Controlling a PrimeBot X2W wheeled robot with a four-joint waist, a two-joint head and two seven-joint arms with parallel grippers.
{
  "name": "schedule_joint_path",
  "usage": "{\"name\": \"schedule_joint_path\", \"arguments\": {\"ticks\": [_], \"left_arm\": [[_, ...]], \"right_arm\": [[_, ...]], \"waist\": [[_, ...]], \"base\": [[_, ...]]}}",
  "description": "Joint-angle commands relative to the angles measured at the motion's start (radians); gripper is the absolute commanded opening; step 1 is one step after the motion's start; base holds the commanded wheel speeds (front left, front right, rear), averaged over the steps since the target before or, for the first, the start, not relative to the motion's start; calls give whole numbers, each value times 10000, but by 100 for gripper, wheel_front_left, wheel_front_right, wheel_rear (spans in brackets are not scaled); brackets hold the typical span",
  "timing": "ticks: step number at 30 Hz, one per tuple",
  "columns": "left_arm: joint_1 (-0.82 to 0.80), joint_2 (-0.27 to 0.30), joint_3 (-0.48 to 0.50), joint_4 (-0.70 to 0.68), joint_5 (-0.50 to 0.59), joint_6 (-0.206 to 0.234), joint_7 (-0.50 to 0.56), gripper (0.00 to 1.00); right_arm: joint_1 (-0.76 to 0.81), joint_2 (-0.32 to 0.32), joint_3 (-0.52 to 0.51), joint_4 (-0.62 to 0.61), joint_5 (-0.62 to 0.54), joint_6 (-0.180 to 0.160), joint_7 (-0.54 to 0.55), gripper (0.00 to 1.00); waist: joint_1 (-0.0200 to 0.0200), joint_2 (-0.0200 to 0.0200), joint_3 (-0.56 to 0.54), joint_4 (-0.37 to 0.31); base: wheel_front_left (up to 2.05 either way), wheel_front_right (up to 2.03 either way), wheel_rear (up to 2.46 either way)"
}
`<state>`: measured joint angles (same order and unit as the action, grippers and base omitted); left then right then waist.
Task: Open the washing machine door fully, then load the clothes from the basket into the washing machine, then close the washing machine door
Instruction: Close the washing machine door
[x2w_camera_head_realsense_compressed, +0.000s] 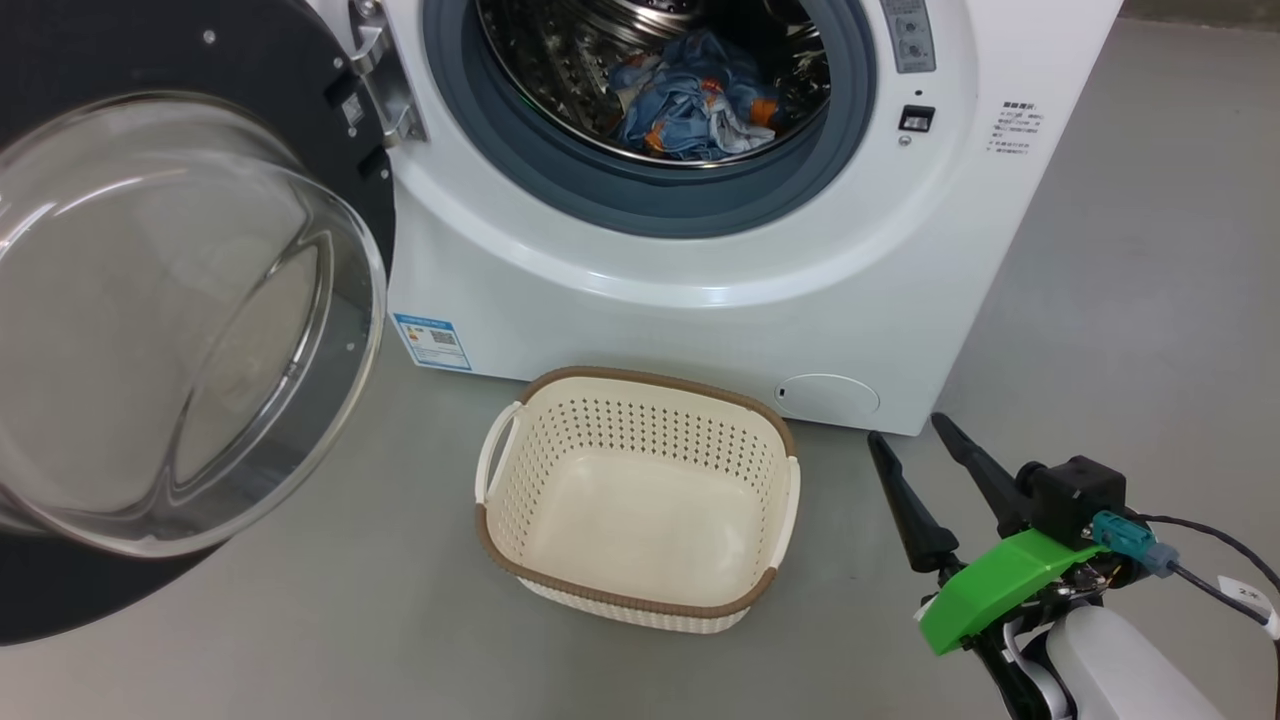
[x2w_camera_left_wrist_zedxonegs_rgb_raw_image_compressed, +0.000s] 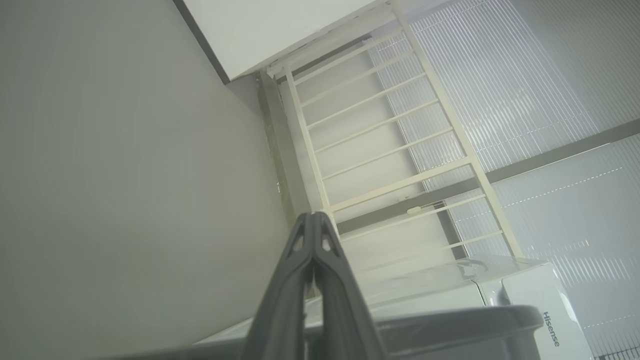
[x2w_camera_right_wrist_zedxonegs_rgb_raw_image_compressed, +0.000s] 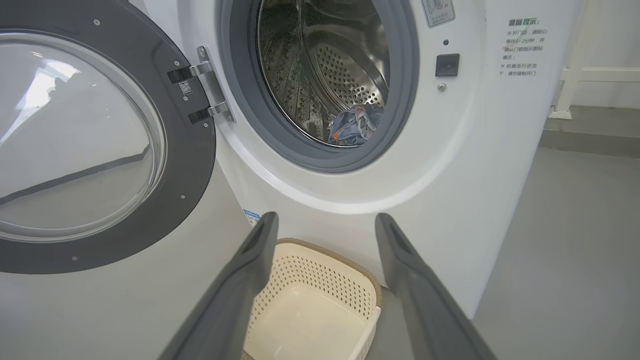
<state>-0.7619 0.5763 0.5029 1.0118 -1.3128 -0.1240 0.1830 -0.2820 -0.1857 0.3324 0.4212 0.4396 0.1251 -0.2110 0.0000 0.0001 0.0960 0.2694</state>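
Observation:
The washing machine (x2w_camera_head_realsense_compressed: 700, 300) (x2w_camera_right_wrist_zedxonegs_rgb_raw_image_compressed: 450, 165) stands with its round black door (x2w_camera_head_realsense_compressed: 180, 320) (x2w_camera_right_wrist_zedxonegs_rgb_raw_image_compressed: 90, 145) swung wide open to the left, glass bowl bulging outward. The blue clothes with orange print (x2w_camera_head_realsense_compressed: 695, 105) (x2w_camera_right_wrist_zedxonegs_rgb_raw_image_compressed: 356, 126) lie inside the steel drum. On the floor in front sits the cream basket (x2w_camera_head_realsense_compressed: 640, 500) (x2w_camera_right_wrist_zedxonegs_rgb_raw_image_compressed: 312, 305), nothing in it. My right gripper (x2w_camera_head_realsense_compressed: 910, 430) (x2w_camera_right_wrist_zedxonegs_rgb_raw_image_compressed: 325, 222) is open, low at the right of the basket, fingers pointing toward the machine. In the left wrist view my left gripper (x2w_camera_left_wrist_zedxonegs_rgb_raw_image_compressed: 312, 216) is shut on nothing, pointing up at a wall and a white rack.
Grey floor (x2w_camera_head_realsense_compressed: 1150, 300) spreads to the right of the machine and in front of the basket. A white railing (x2w_camera_right_wrist_zedxonegs_rgb_raw_image_compressed: 590, 75) stands at the far right behind the machine. The washing machine and its door's grey rim (x2w_camera_left_wrist_zedxonegs_rgb_raw_image_compressed: 450, 325) sit low in the left wrist view.

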Motion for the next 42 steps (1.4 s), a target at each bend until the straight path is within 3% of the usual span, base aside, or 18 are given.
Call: {"name": "schedule_joint_path", "arguments": {"ticks": [1,7,18,29,35,42], "left_arm": [[-180,759,26,-197,-61,-64,207,0],[5,801,-429,-259,-248,-65,1366,0],[603,751,-1561,-750,-531,-66,4476,0],[1015,264,-1896,-1722,-1661,47,7640,0],[1279,-44,-2008,-2831,-2186,675,8975,0],[2116,-522,-1936,-5132,-2924,1836,10134,0]], "right_arm": [[-308,2,86,-283,-53,56,0,100],[-201,77,-77,-292,-121,56,-1,100],[-4,251,-103,-94,91,56,-180,100],[205,462,-36,167,464,56,-423,100],[274,567,-48,210,620,56,-488,100],[428,682,-295,25,619,56,-504,100]], "waist": [[0,-1,30,-25],[0,-1,-65,71],[0,-1,-590,399],[0,-1,-1186,610],[0,-1,-1342,550],[0,-1,-1419,186]], "base": [[0,0,0],[0,0,0],[0,0,0],[0,0,0],[0,0,0],[0,0,0]]}}
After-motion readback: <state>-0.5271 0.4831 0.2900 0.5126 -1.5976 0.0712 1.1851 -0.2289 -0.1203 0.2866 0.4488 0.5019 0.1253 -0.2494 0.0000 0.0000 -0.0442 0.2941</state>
